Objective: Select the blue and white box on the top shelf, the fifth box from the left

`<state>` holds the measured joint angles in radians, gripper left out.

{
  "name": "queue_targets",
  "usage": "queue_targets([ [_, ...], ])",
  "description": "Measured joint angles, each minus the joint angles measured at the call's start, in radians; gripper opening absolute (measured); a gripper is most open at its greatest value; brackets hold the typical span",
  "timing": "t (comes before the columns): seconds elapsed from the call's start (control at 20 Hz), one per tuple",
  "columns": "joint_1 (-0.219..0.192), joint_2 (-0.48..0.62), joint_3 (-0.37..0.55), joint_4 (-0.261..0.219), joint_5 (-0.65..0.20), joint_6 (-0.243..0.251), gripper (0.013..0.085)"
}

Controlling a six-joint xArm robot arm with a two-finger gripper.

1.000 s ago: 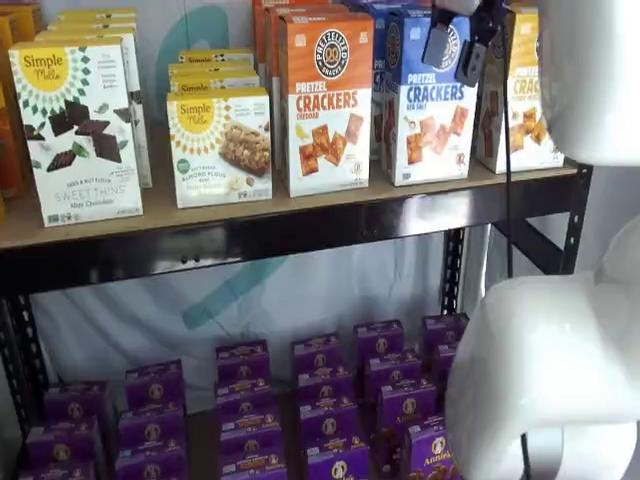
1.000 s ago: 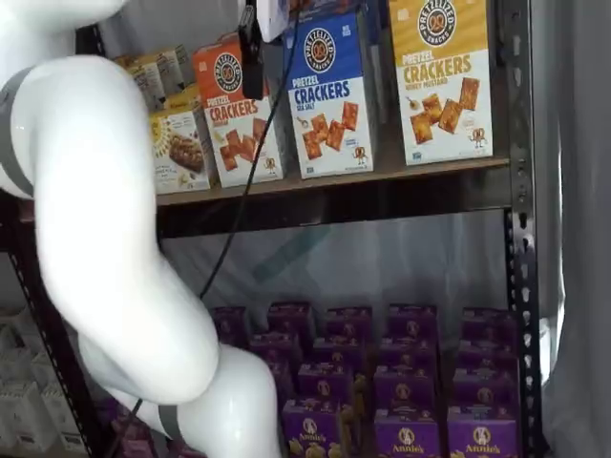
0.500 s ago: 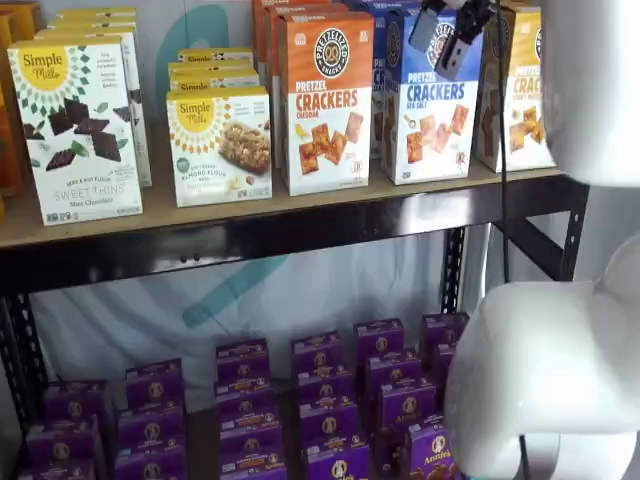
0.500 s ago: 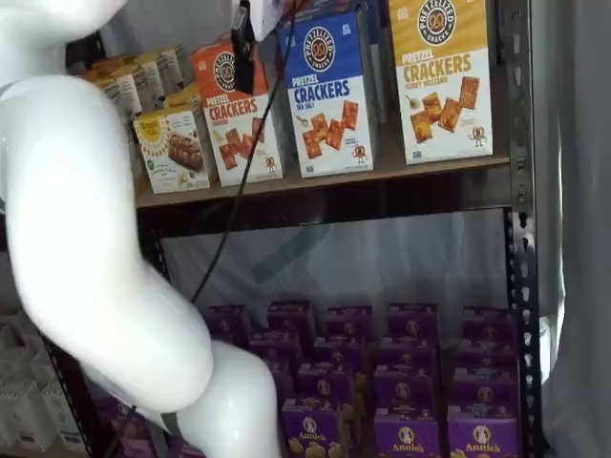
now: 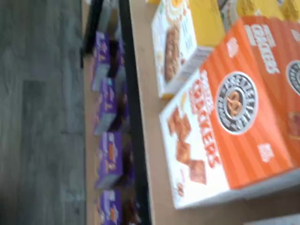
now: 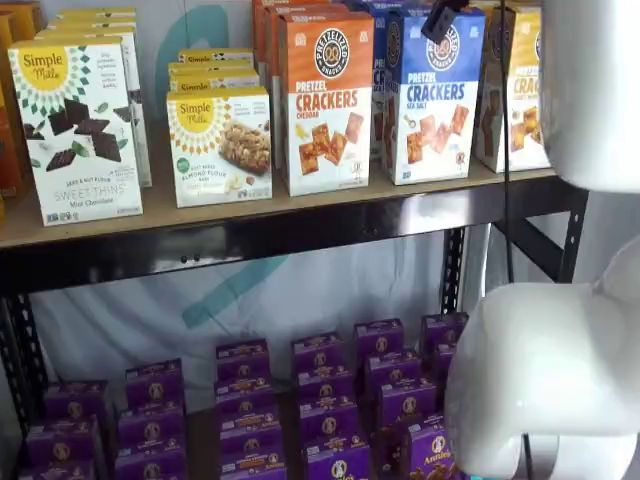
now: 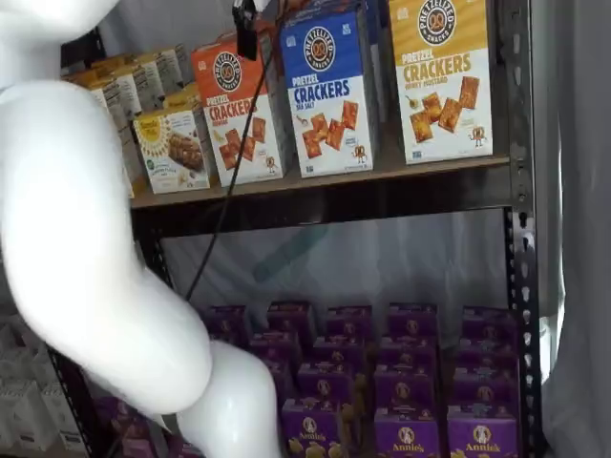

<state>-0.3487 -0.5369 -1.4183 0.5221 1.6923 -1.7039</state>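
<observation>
Blue and white box point(image 6: 434, 95) stands upright, front outward

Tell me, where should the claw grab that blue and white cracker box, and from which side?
Probably the blue and white box by its upper half, from the front and above. It stands upright at the front edge of the top shelf, with an orange box close on one side, a yellow one on the other. The claw hangs near its top.

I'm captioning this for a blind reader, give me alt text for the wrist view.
An orange and white pretzel crackers box fills much of the right side of the blurry wrist view, standing on the tan top shelf beside a smaller yellow and white box. Purple boxes sit on the level beneath, over grey flooring.
</observation>
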Motion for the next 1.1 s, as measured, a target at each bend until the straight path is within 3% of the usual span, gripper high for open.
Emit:
queue_targets([
  [0.25, 0.037, 0.056, -0.060, -0.094, -0.069, -0.012, 0.0850],
  [0.7, 0.059, 0.234, -0.260, -0.175, -0.018, -0.020, 0.0850],
  [1.1, 0.078, 0.298, -0.283, -0.226, -0.048, -0.033, 0.0850],
])
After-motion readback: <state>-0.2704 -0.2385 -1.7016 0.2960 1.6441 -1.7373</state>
